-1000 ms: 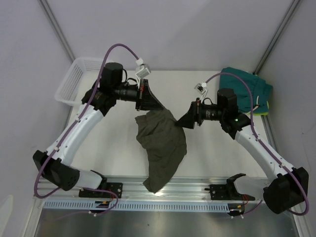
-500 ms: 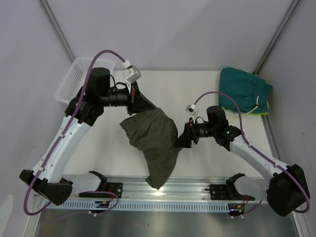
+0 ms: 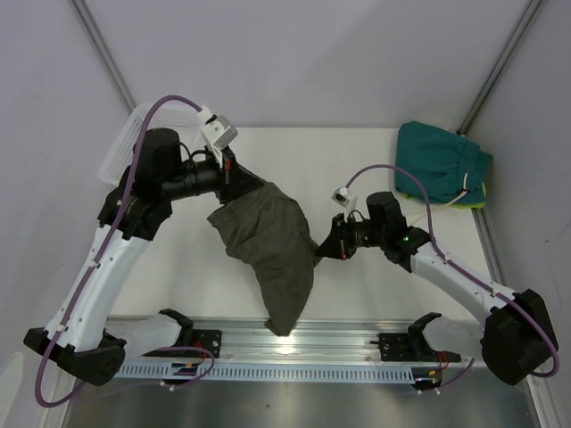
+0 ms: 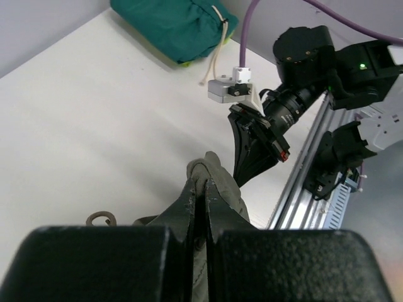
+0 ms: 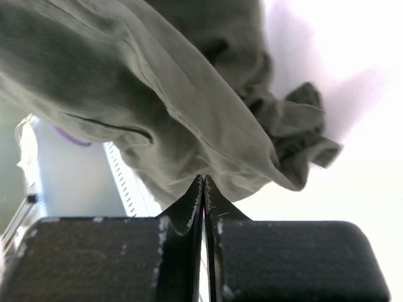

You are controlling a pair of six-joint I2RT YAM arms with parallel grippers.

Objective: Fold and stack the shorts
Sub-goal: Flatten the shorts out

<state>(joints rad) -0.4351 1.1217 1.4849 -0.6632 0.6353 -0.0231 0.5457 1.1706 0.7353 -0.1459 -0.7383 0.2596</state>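
- Left arm (image 3: 103, 267): white links, black joints, purple cable (image 3: 165, 99).
- Right arm (image 3: 459, 278): same colours, small green light (image 3: 406, 237) glowing.
- Left claw (image 4: 200, 184), right claw (image 5: 203, 180): black, tapered fingers.

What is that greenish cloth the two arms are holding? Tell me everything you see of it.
The olive-green shorts are soft, creased cloth, unfolded. The left gripper is shut on one upper edge, the right gripper seems to pinch the opposite edge, so they sag between the arms over the white table, one end trailing to the near metal rail.
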